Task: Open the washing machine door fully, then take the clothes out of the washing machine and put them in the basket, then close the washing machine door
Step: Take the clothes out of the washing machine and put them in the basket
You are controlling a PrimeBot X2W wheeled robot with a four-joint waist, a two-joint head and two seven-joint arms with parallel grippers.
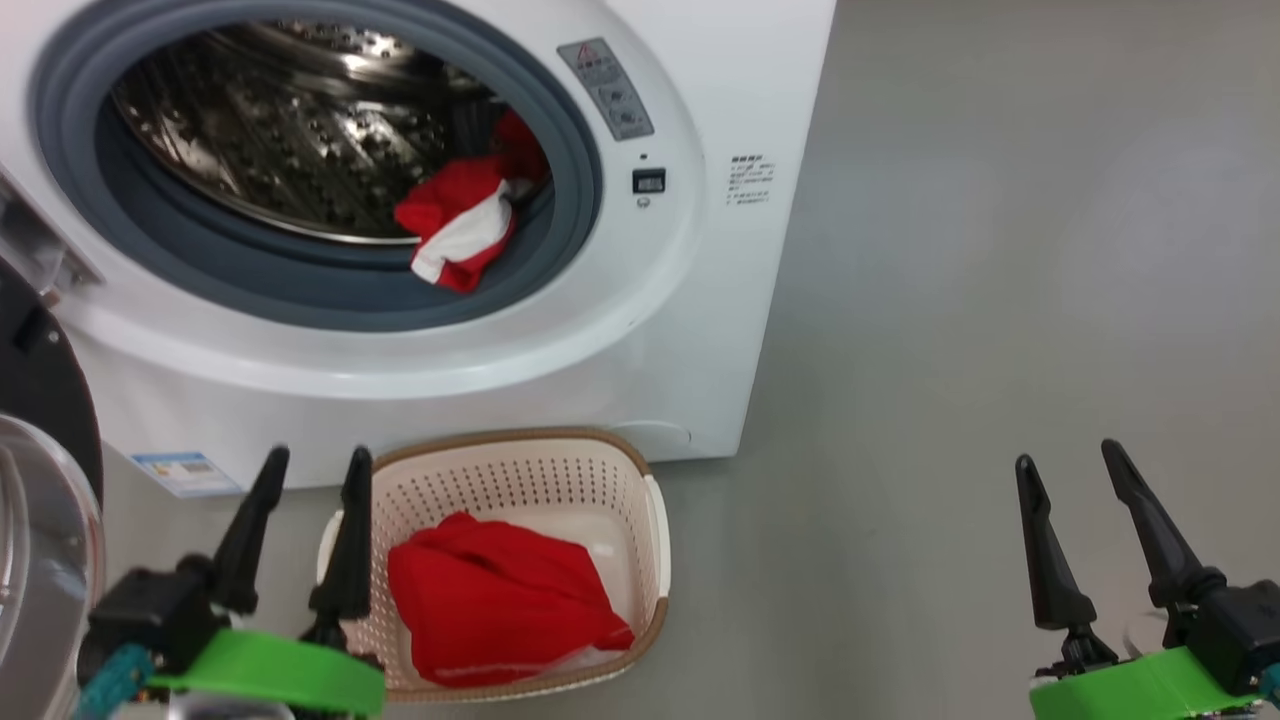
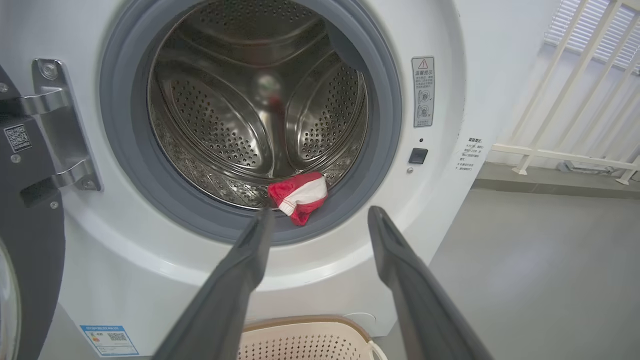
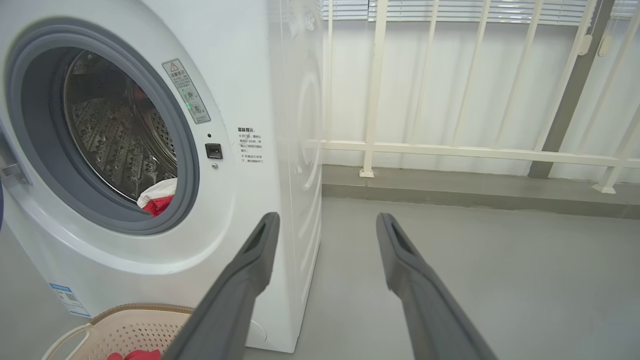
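Note:
The white washing machine [image 1: 720,90] stands with its door [image 1: 40,520] swung open at the far left. A red and white garment [image 1: 462,222] hangs over the grey seal at the drum's lower right, also seen as the garment [image 2: 299,195] and the garment [image 3: 157,198]. The cream basket [image 1: 655,520] sits on the floor before the machine and holds a red garment [image 1: 495,600]. My left gripper [image 1: 312,468] is open, just left of the basket. My right gripper [image 1: 1068,460] is open over bare floor. The left gripper [image 2: 320,217] points at the drum opening.
Grey floor [image 1: 1000,300] stretches to the right of the machine. A white railing [image 3: 450,145] with blinds behind it runs along the far wall. A blue label [image 1: 185,470] marks the machine's lower front. The door hinge [image 2: 60,125] is at the opening's left.

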